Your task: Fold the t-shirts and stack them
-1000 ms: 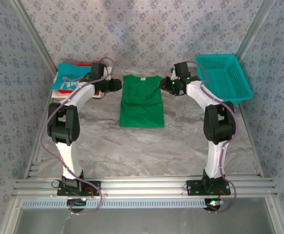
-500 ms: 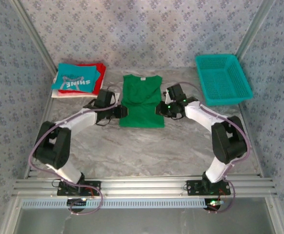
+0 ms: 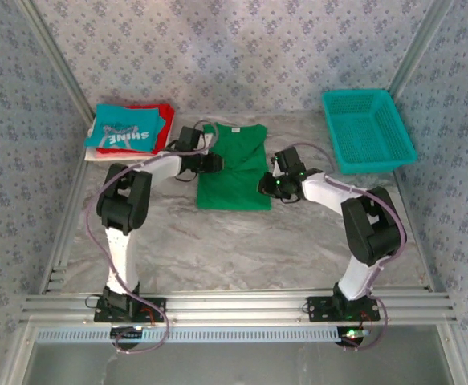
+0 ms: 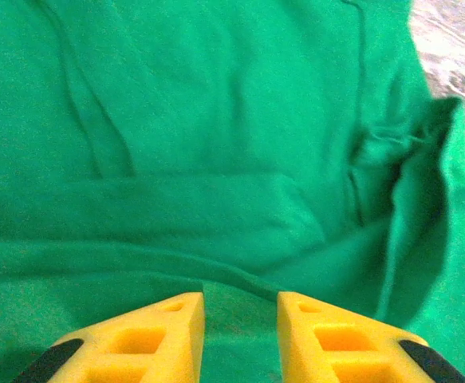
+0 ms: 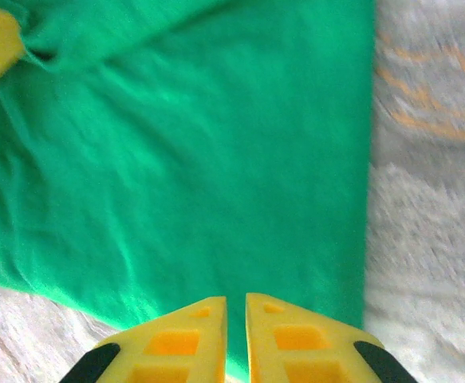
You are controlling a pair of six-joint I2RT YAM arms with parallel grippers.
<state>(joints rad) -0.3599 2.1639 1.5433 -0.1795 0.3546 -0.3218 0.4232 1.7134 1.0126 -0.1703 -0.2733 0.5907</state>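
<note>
The bright green t-shirt (image 3: 234, 172) lies flat at the table's middle, collar toward the back wall. My left gripper (image 3: 215, 163) reaches in from the shirt's left edge near the top. Its yellow fingers (image 4: 160, 331) stand a little apart over the green t-shirt (image 4: 216, 144) with nothing caught between them. My right gripper (image 3: 263, 186) sits at the shirt's lower right edge, its fingers (image 5: 192, 335) almost together on the green t-shirt (image 5: 184, 159). The teal "SHINE" t-shirt (image 3: 124, 132) tops a stack with the red t-shirt (image 3: 163, 120) and a white t-shirt (image 3: 97, 154).
A teal mesh basket (image 3: 368, 128) stands at the back right. Bare marble tabletop (image 3: 242, 241) spreads in front of the green shirt toward the arm bases. Patterned walls enclose the table on three sides.
The left gripper has moved from the shirt's lower left up to its upper left edge. The right gripper has moved from the shirt's upper right down to its lower right edge.
</note>
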